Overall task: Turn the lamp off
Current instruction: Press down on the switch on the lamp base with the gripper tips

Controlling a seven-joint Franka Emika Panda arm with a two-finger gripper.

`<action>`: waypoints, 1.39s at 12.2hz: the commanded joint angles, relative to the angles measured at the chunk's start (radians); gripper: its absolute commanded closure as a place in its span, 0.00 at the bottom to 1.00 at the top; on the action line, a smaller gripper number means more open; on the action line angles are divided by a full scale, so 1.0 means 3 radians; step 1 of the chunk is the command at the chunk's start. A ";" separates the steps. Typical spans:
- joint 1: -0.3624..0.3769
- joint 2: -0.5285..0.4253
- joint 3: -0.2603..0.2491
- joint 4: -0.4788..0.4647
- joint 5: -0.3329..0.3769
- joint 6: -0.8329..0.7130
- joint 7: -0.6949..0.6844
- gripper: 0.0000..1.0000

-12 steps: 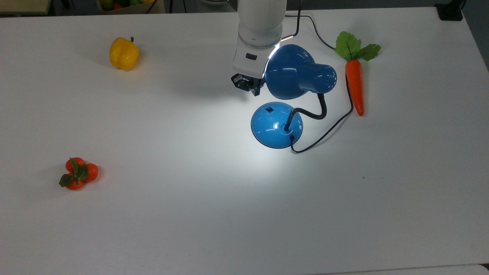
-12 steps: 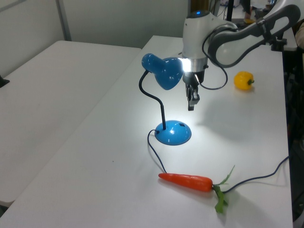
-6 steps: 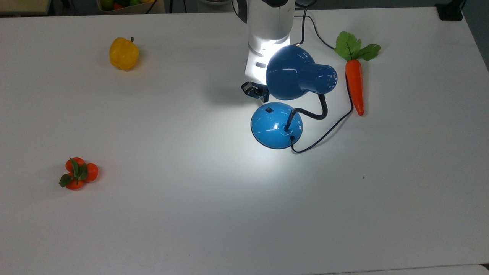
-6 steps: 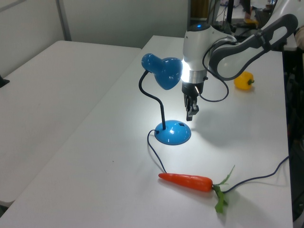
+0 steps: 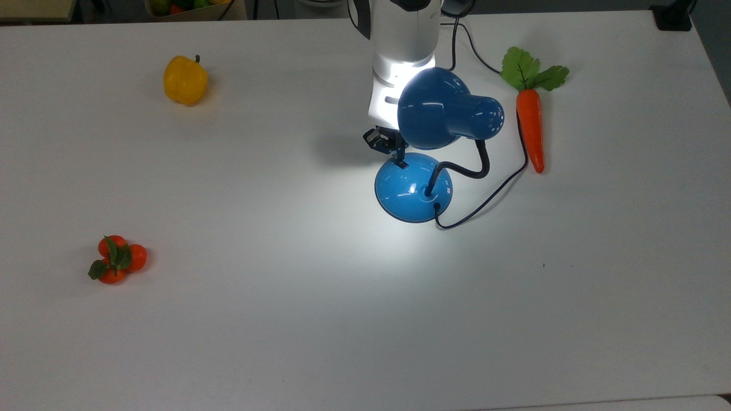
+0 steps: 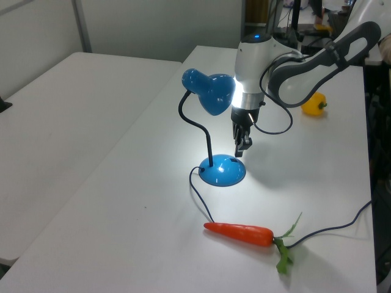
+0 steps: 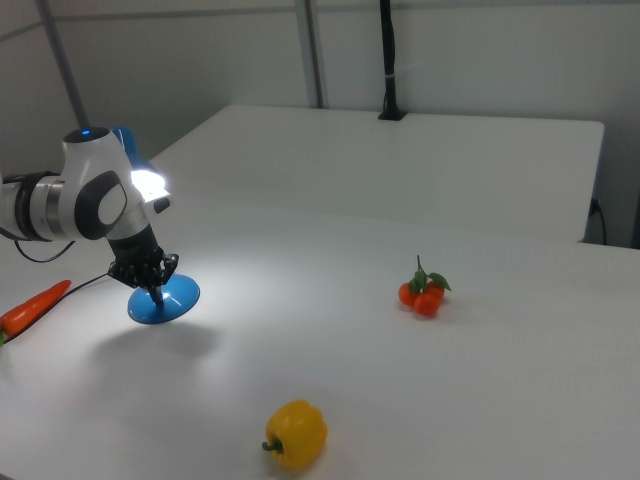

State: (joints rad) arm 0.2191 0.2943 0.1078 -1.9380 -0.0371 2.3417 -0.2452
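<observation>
The lamp is lit and throws a bright pool on the white table (image 5: 285, 319). Its glossy blue dome shade (image 5: 440, 108) hangs on a black bendy neck (image 5: 477, 165) above the round blue base (image 5: 414, 188). My gripper (image 5: 401, 160) points straight down, fingers shut together, with the tips at the spot on the base's far rim where the small black switch sits; the tips are just above the switch. In the left view the gripper (image 6: 239, 152) reaches the top of the base (image 6: 223, 172) beside the shade (image 6: 208, 91). In the right view the gripper (image 7: 157, 292) reaches down over the base (image 7: 168, 302).
A thin black cord (image 5: 485, 200) loops from the base past an orange carrot (image 5: 530, 128) on the top view's right. A yellow pepper (image 5: 184, 80) lies at the far left, a cluster of small orange fruits (image 5: 117, 260) at the near left.
My gripper has dropped from beside the shade down and towards the base, ending with its tips just above the switch spot. The lamp stays lit and has not shifted.
</observation>
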 commanded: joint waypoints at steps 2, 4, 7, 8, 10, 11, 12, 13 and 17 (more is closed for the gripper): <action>-0.0014 -0.0065 0.0004 -0.0340 -0.0076 0.0543 -0.0072 1.00; -0.0025 -0.0081 0.0004 -0.0417 -0.0076 0.0697 -0.0072 1.00; -0.0025 -0.0096 0.0004 -0.0463 -0.0076 0.0688 -0.0072 1.00; -0.0025 -0.0117 0.0004 -0.0489 -0.0076 0.0667 -0.0067 1.00; -0.0030 -0.0158 0.0004 -0.0525 -0.0076 0.0555 -0.0031 1.00; -0.0030 -0.0193 0.0004 -0.0525 -0.0076 0.0433 -0.0021 1.00; -0.0035 -0.0249 -0.0001 -0.0520 -0.0076 0.0255 -0.0011 1.00; -0.0040 -0.0326 0.0004 -0.0505 -0.0071 0.0071 -0.0011 1.00; -0.0127 -0.0587 -0.0022 -0.0306 -0.0076 -0.0768 0.0315 1.00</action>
State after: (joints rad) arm 0.2017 0.1983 0.1060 -2.0529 -0.0490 2.2751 -0.2391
